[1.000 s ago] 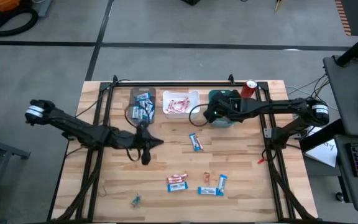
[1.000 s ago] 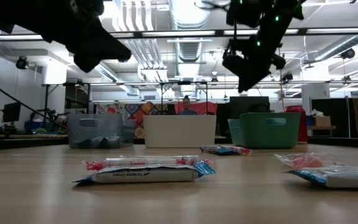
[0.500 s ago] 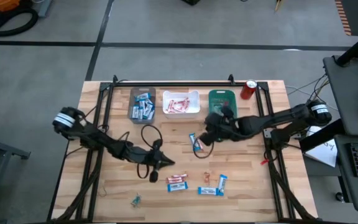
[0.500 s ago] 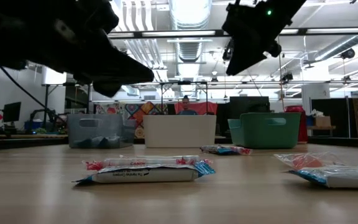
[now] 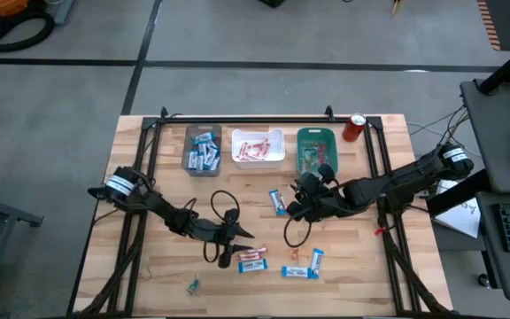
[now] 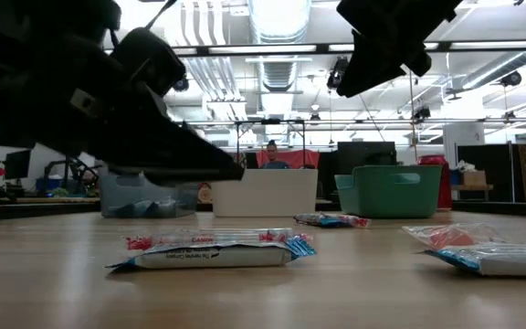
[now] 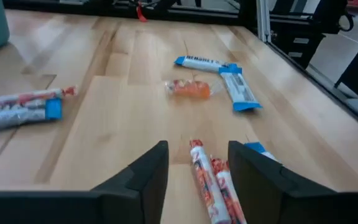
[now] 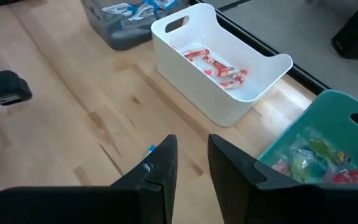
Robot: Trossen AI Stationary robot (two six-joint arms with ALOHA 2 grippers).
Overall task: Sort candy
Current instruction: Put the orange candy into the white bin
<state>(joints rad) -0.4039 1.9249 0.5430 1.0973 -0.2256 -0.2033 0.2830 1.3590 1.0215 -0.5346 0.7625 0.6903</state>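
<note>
Loose candy is mostly in the near half of the table [image 5: 149,142]: a pair of red-and-white bars [image 5: 252,260] side by side toward the near edge, a small orange-red twisted piece [image 5: 292,253] just right of them, two blue-and-white bars [image 5: 308,266] in an L beside that, one more blue-and-white bar [image 5: 278,202] nearer mid-table, and a tiny teal-wrapped piece [image 5: 193,285] alone toward the near-left corner. Sorted stock sits in three bins along the far edge: grey bin [image 5: 203,149] with blue-and-white bars, white bin [image 5: 258,146] with red-and-white bars, teal bin [image 5: 315,149] with mixed wrapped sweets. Left gripper [image 5: 228,250] is low over the table just left of the red-and-white pair; in the left wrist view its fingers [image 7: 145,180] stand apart with the pair's [image 7: 211,180] near ends between the tips, nothing clamped. Right gripper [image 5: 295,211] hangs just right of the mid-table blue-and-white bar; fingers [image 8: 151,177] show a narrow gap, empty as far as I can tell, with both tips in plain sight in the right wrist view. A red soda can [image 5: 356,127] stands near the far-right corner, beside the teal bin. Low view: a person [image 6: 273,155] in the room behind the bins.
</note>
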